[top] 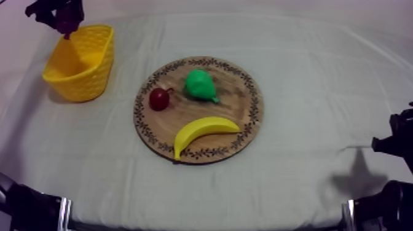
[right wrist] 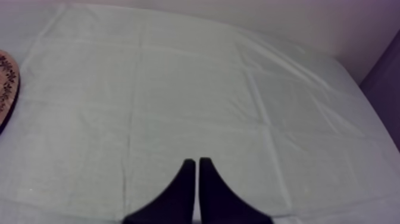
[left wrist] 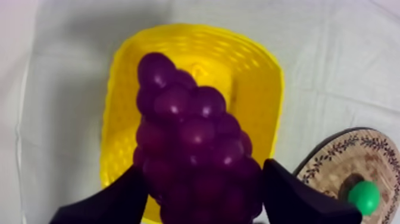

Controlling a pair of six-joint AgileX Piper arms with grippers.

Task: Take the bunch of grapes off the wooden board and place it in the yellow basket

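Left wrist view | left gripper clasps bunch of grapes (over yellow basket) | right gripper closed

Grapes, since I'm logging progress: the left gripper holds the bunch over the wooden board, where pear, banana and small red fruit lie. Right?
Not quite. The left gripper holds the bunch of grapes over the yellow basket, not over the wooden board, as the left wrist view shows. The pear, banana and small red fruit do lie on the board.
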